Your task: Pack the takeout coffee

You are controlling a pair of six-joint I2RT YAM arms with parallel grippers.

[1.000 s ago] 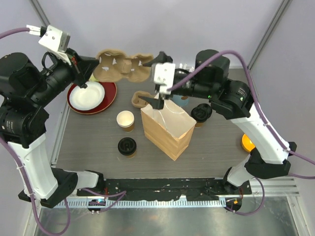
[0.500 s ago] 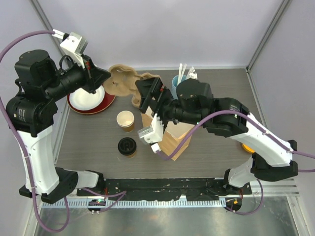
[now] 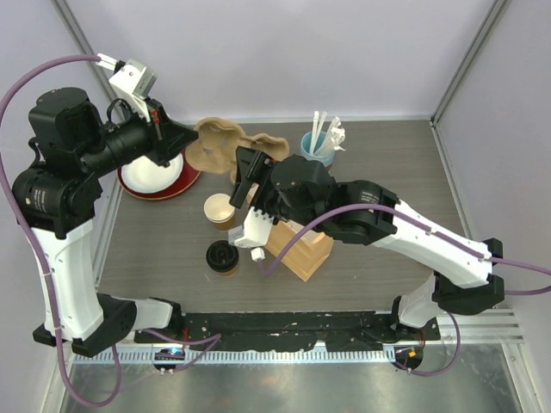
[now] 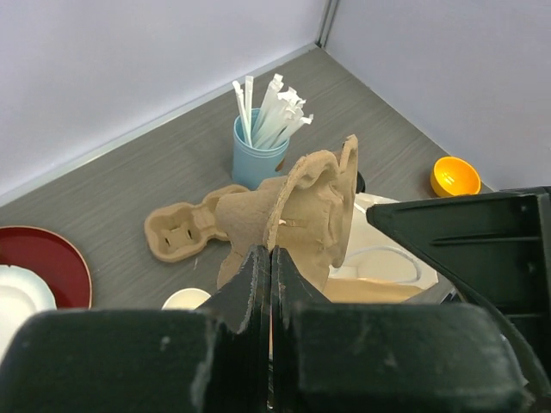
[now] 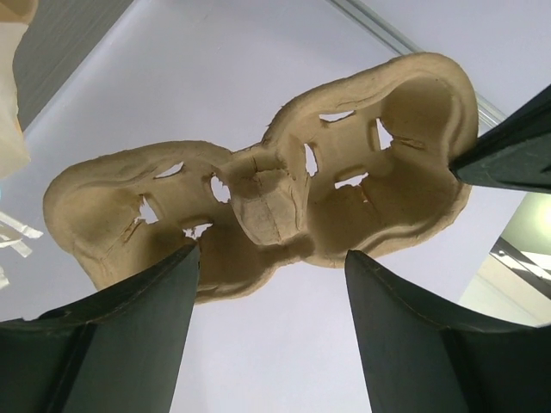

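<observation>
Coffee cup (image 3: 222, 256), black-lidded, sits on the tabletop (image 3: 146, 249), lower left of centre. That's one capped cup showing, and any second is hidden. Thin paper, light and likely to crush or slosh, so take it gently round the wall below the lid. Left jaws clench a pulp carrier (image 4: 318, 215); right jaws stand spread near it, gripping nothing. Two carriers, one bag (image 3: 297, 249), one lidless cup (image 3: 219, 209).

Both arms look like twins: chunky black joint housings with smooth white shells on the long links. The left arm (image 3: 65, 275) and right arm (image 3: 439, 245) each drag a thick purple cable (image 3: 62, 61), and there's a small white camera block (image 3: 131, 79) at the wrist. The claw fingers (image 5: 120, 344) are plain matte black wedges.
</observation>
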